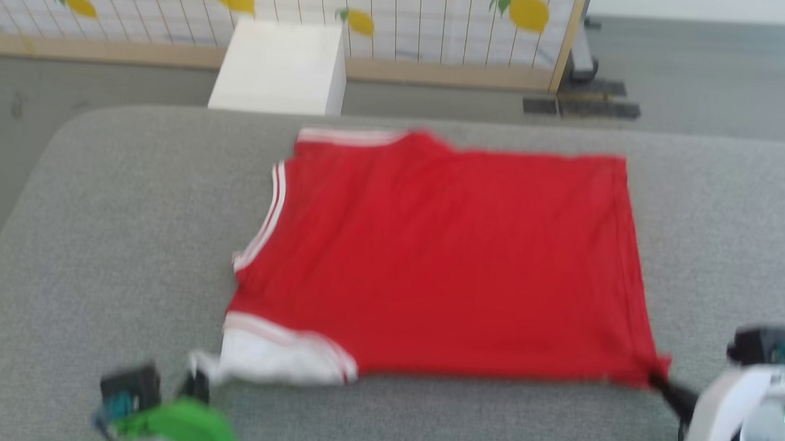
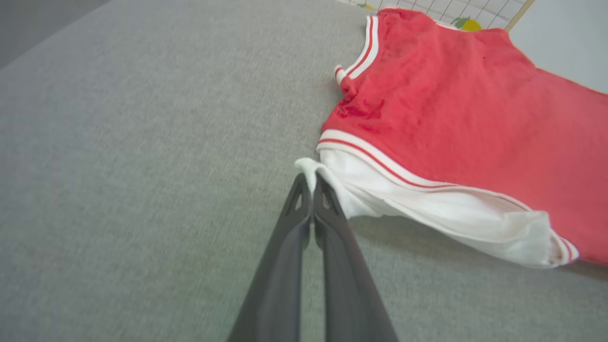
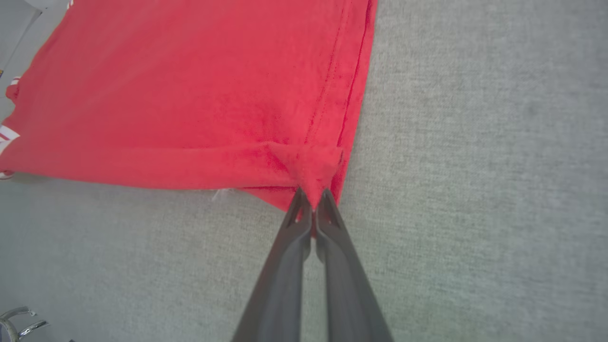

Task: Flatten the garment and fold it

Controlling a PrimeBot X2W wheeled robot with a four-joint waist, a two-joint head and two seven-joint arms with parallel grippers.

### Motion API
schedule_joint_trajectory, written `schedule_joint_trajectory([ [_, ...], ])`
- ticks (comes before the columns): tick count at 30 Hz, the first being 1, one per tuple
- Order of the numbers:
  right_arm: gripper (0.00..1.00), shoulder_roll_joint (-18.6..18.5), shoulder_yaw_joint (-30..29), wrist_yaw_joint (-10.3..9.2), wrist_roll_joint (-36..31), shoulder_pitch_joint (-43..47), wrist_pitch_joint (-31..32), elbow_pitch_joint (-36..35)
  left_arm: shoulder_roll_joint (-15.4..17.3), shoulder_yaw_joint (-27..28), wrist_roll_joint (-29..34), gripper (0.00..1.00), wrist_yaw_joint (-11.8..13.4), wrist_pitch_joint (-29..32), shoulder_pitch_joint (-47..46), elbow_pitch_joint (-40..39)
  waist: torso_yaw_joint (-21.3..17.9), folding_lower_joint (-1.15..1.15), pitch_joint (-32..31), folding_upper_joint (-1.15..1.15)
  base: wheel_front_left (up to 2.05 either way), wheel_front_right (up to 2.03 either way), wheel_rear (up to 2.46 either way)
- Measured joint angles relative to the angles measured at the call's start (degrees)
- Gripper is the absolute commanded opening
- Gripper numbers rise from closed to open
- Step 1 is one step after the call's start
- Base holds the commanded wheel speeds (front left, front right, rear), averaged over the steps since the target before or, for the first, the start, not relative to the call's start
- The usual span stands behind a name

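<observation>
Gripping the garment [image 1: 443, 262] by its white sleeve, left gripper [image 2: 312, 180] was closed; right gripper [image 3: 313, 195] clamped the hem corner, seemingly taut.

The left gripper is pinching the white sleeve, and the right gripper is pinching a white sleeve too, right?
Not quite. The left gripper does pinch the white sleeve, but the right gripper pinches a red corner of the shirt, as the right wrist view shows.
</observation>
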Motion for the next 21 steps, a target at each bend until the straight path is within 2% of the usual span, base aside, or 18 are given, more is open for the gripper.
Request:
schedule_joint_trajectory([
  [8,0.00,1.0,-3.0,0.01,-4.1,11.2,7.0,-2.7,2.6,-1.1,-4.1,0.00,3.7,10.7,12.6,-6.4,-0.5,0.00,-3.1,0.00,0.00,0.00,0.00],
  [16,0.00,3.1,-6.3,0.01,-7.9,12.4,8.8,-7.2,3.1,-0.4,-4.3,0.00,4.3,9.8,13.5,-11.3,-1.3,0.00,-2.9,0.00,0.00,0.00,0.00],
  [21,0.00,3.0,-7.6,0.01,-9.6,10.1,11.7,-10.6,4.1,-0.8,-3.1,0.00,4.0,10.2,8.9,-14.7,-1.5,0.00,-2.4,0.00,0.00,0.00,0.00],
])
